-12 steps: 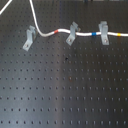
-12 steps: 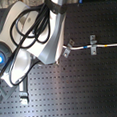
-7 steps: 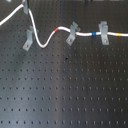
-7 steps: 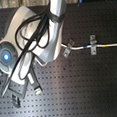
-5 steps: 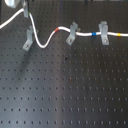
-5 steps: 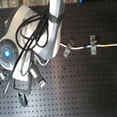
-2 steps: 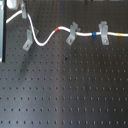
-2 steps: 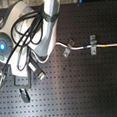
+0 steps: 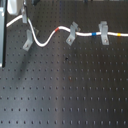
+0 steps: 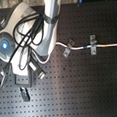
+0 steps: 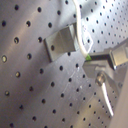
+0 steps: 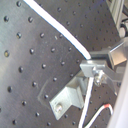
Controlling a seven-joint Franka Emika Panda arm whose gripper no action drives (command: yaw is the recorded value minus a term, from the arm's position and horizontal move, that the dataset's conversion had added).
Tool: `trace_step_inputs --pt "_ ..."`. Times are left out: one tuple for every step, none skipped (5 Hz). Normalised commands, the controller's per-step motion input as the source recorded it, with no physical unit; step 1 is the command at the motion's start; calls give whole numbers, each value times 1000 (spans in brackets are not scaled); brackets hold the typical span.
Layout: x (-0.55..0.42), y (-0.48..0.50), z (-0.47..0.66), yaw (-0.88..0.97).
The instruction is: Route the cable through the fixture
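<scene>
The white cable [image 9: 46,40] runs from the first exterior view's right through two grey clips [image 9: 103,33] [image 9: 73,33]. It shows a yellow band, a blue band and a red band [image 9: 56,30], then dips and rises along the left slanted clip, the fixture [image 9: 29,40]. It runs on past my gripper [image 9: 12,8] to the left edge. In the second wrist view the cable [image 12: 55,29] passes between the fingers [image 12: 95,69], just above the fixture [image 12: 67,101]. The gripper is shut on it. I cannot tell whether the cable sits inside the fixture.
The black perforated board [image 9: 70,90] carries everything. In the second exterior view the arm and its dark hoses [image 10: 28,41] cover the left side, with the fixture [image 10: 24,93] just below the hand. A dark upright bar [image 9: 2,40] stands at the first exterior view's left edge.
My gripper has carried the cable toward the first exterior view's left, up to the left clip. The slack before the middle clip now dips deeper.
</scene>
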Motion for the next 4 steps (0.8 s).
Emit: trace_step_inputs --pt "-293 131 236 0" --pt "-141 196 145 0" --pt "5 24 156 0" --pt "14 87 328 -337"
